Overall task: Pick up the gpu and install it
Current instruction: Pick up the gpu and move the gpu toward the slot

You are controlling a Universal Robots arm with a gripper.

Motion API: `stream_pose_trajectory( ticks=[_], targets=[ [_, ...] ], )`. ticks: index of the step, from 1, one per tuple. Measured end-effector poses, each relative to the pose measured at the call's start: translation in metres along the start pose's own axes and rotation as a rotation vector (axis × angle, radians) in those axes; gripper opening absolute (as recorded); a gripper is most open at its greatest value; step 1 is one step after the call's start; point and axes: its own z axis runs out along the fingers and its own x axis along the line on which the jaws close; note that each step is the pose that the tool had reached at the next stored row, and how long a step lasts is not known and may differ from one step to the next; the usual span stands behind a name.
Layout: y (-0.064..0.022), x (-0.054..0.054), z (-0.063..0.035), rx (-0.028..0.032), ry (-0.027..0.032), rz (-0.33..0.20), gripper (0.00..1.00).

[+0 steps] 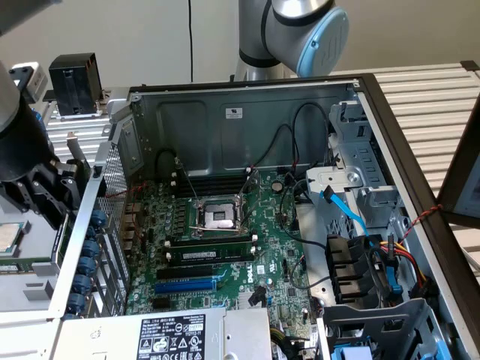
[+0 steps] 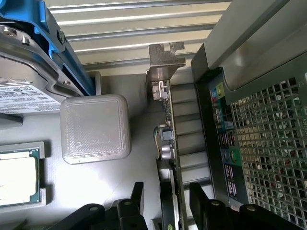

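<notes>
A: Jaw state?

B: Released. The gripper (image 2: 167,188) stands wide, one black finger (image 2: 137,195) on each side of the gpu (image 2: 167,143). A gap shows on both sides, so nothing is grasped.

A: Position of the gpu?

B: It is outside the computer case (image 1: 195,120), at the exterior view's left. It stands on edge just beside the case's rear panel (image 2: 221,129) with the coloured ports, next to the perforated grille (image 2: 273,143). It is not yet seated on the motherboard (image 1: 225,262).

A: Appearance of the card?

B: The wrist view sees it edge-on.
- The green board shows as a thin strip.
- The silver end bracket (image 2: 165,60) has a notched tab at the end far from the fingers, with a port opening next to it.
- Small silver cylinders and a thin yellow-and-blue wire pair sit along one face.
- A black part lies nearest the fingers.
- The broad face cannot be read from this angle.

A: Neighbours?

B: A grey square block (image 2: 96,129) sits near the card, on the side away from the case. Beyond it are a processor chip (image 2: 17,175) in a tray and a drive in a blue carrier (image 2: 43,48). The slatted table (image 2: 134,28) lies past the bracket.

A: Inside the case?

B: The motherboard lies flat with an open socket (image 1: 217,216) near its middle. A blue slot (image 1: 186,283) lies nearer the camera, and the power supply (image 1: 165,337) is at the near edge.
</notes>
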Motion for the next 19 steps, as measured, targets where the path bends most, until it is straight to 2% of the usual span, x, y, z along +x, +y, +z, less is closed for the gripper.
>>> stream_pose_trajectory(
  ticks=[7, 18, 19],
  targets=[
    [0.0017, -0.004, 0.0067, 0.0046, -0.0007, -0.001, 0.51],
    [0.0020, -0.004, 0.0132, 0.0051, -0.0011, -0.001, 0.51],
    [0.0020, -0.005, 0.0132, 0.0052, -0.0010, -0.001, 0.48]
  ],
)
